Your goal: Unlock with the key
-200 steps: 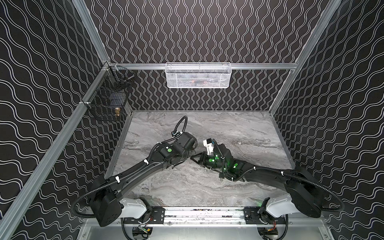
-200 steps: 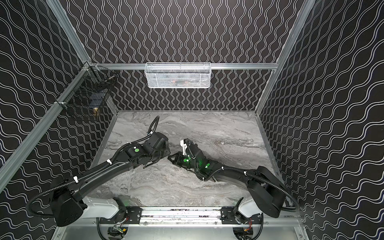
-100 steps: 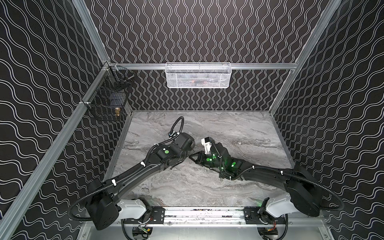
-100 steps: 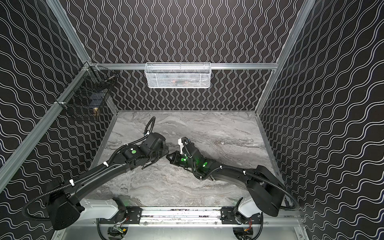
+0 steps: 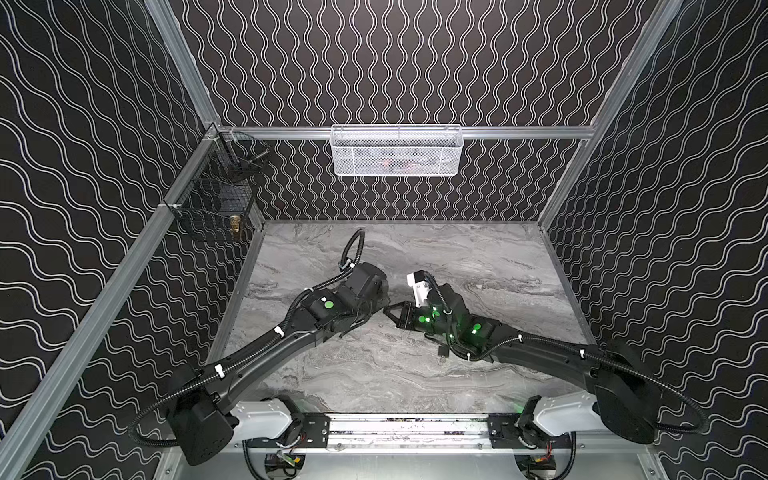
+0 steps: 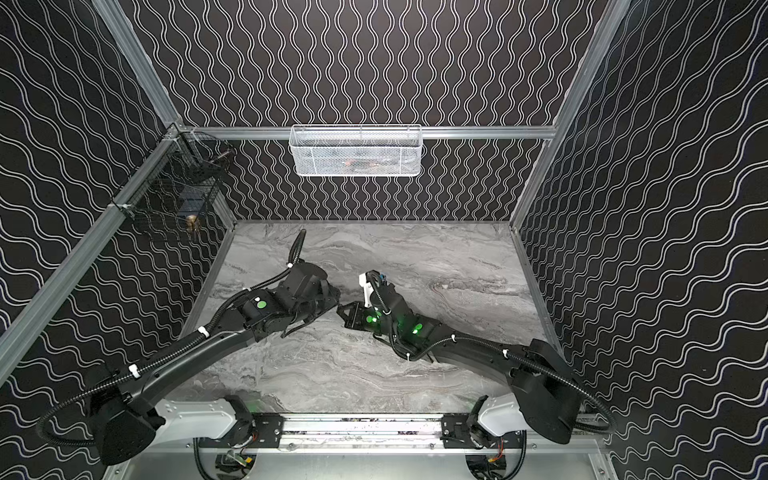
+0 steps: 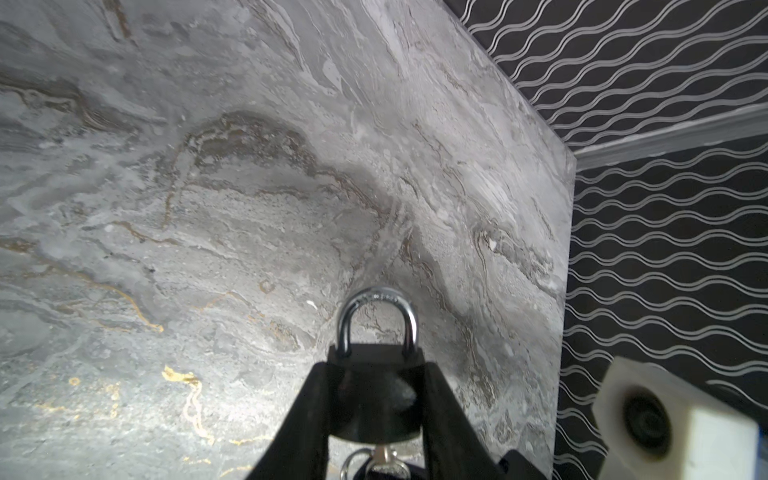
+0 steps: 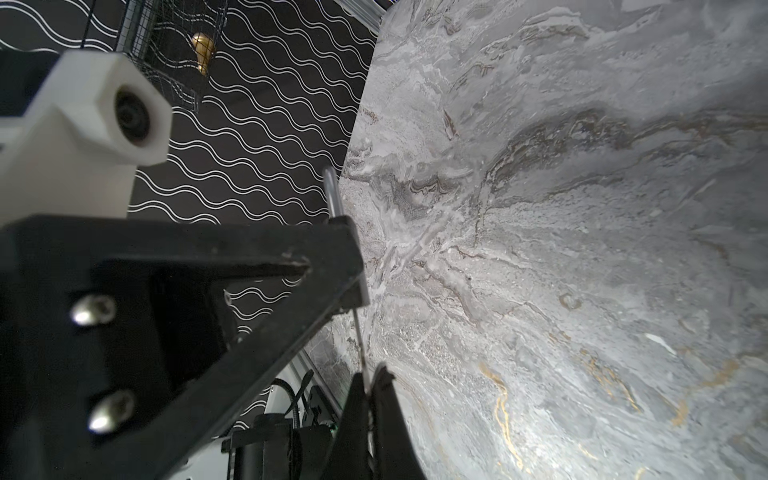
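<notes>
Padlock [image 7: 374,401]: being clamped by part-open left gripper [image 7: 376,372] (shackle seated).
Key [image 7: 386,458]: being pinched by closed right gripper [image 5: 389,311], mid-frame in a top view.

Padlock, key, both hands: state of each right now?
left hand: shut on the padlock body
right hand: shut on the key
shackle: closed, both legs in the body
key: appears inserted in the padlock's base
</notes>
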{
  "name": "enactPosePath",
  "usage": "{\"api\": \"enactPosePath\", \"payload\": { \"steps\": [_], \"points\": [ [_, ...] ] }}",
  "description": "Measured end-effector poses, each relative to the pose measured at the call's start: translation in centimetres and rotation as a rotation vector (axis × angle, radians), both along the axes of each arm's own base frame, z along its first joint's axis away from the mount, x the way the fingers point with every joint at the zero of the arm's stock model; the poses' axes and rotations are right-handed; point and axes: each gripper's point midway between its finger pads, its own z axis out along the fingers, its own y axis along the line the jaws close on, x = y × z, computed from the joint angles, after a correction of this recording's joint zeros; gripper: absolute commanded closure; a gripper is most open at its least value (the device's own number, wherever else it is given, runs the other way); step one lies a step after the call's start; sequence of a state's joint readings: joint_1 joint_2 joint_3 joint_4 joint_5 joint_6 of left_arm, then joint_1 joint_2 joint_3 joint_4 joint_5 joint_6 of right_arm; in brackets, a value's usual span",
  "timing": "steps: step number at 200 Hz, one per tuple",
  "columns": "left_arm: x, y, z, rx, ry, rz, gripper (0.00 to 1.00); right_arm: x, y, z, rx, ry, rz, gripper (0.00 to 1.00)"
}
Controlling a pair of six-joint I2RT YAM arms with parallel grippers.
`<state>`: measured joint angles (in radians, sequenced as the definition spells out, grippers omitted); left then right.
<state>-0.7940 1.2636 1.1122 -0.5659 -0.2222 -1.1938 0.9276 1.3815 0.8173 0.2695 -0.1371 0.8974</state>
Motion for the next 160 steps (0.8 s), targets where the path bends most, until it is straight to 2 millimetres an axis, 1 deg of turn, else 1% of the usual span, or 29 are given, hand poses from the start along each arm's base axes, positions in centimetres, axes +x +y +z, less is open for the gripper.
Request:
{"api": "enactPosePath", "payload": {
  "steps": [88, 114, 136, 160],
  "points": [
    [-0.3, 0.3, 0.6, -0.010, -0.007, 0.004, 1.00, -0.6, 0.0, 0.6, 0.034, 0.018, 0.010, 1.00],
    [-0.3, 0.4, 0.2, -0.003, -0.006, 0.011, 1.00, -0.7, 0.5, 0.5, 0.027, 0.033, 0.016, 1.00],
    [0.0, 0.7, 0.4, 0.018, -0.020, 0.029, 1.00, -0.4, 1.1, 0.7, 0.028, 0.046, 0.013, 1.00],
    [-0.1, 1.0, 0.0, 0.037, -0.014, 0.035, 1.00, -0.4, 1.5, 0.3, 0.021, 0.056, 0.021, 1.00]
  ]
}}
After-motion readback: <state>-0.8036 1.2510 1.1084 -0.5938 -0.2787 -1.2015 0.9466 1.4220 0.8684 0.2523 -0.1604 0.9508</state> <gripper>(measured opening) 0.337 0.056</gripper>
